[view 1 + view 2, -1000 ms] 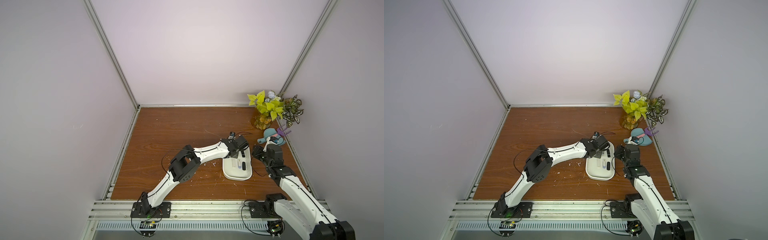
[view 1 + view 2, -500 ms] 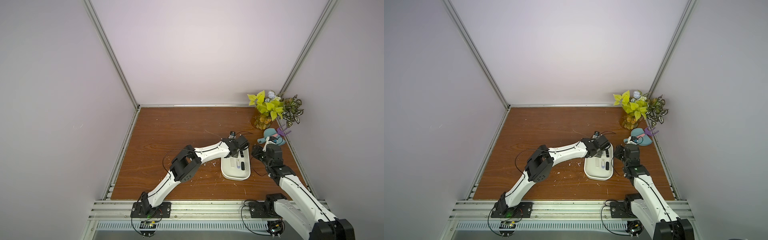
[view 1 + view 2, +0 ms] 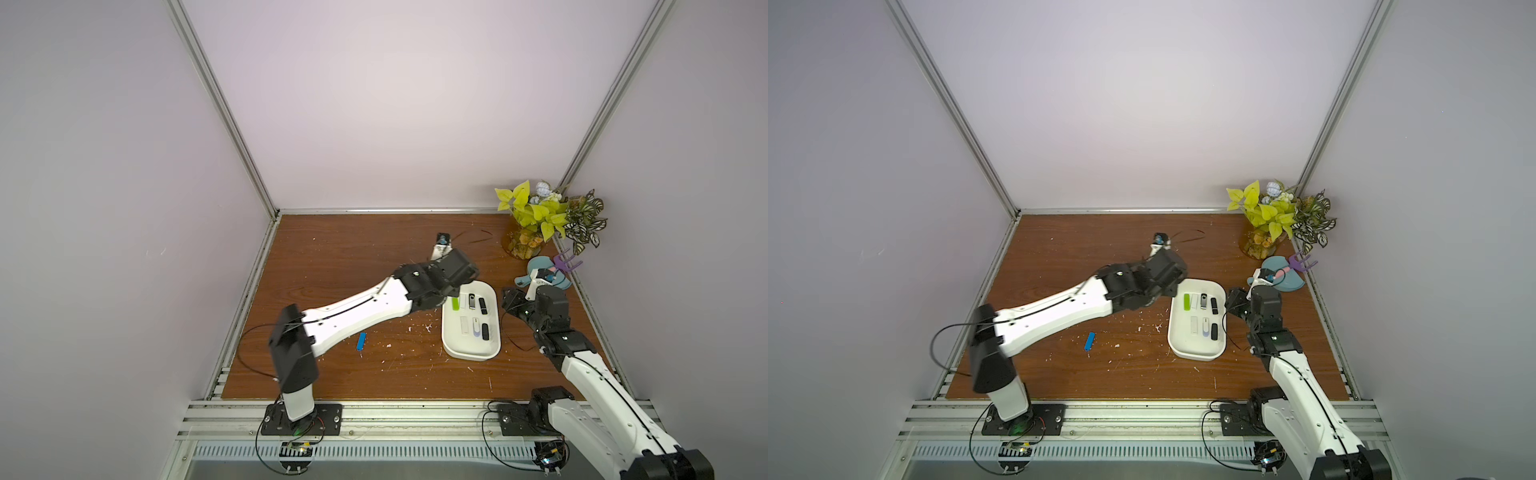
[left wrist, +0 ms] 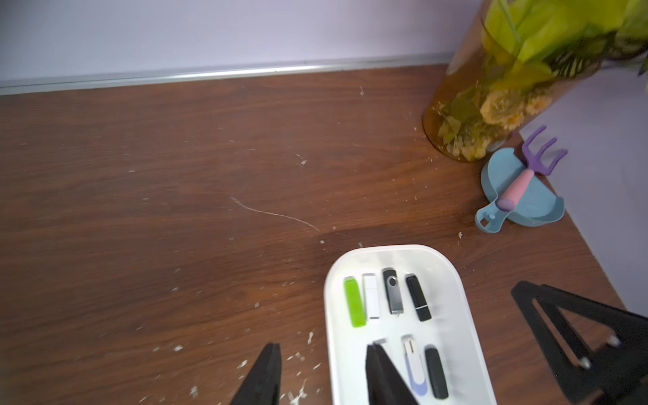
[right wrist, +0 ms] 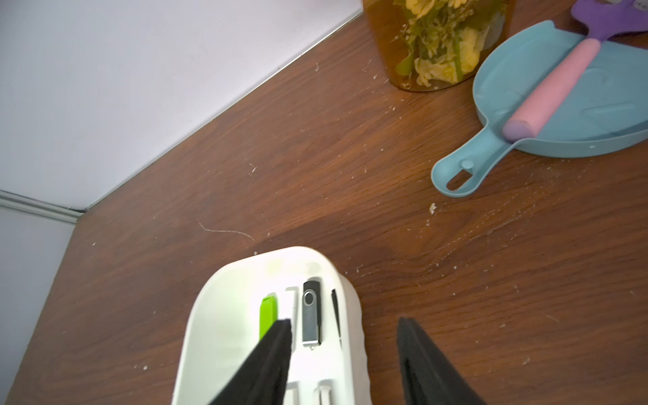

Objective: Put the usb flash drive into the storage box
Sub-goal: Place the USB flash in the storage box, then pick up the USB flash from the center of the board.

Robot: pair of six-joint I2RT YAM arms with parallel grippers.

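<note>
One more drive point(image 4: 355, 306) in storage box point(image 4: 452, 336)

In storage box point(image 3: 469, 350), right of centre: drives point(image 3: 471, 301) in two rows. Left, on table point(image 3: 332, 249): loose drive point(image 3: 361, 341). Upper right: dustpan point(image 3: 538, 263) before vase point(image 3: 521, 246).

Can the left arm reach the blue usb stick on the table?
Probably yes. The blue plastic usb flash drive lies on the brown wooden table, nothing on or against it. The left pincer is open high above the rim of the shallow white plastic storage box; it must fold back.
</note>
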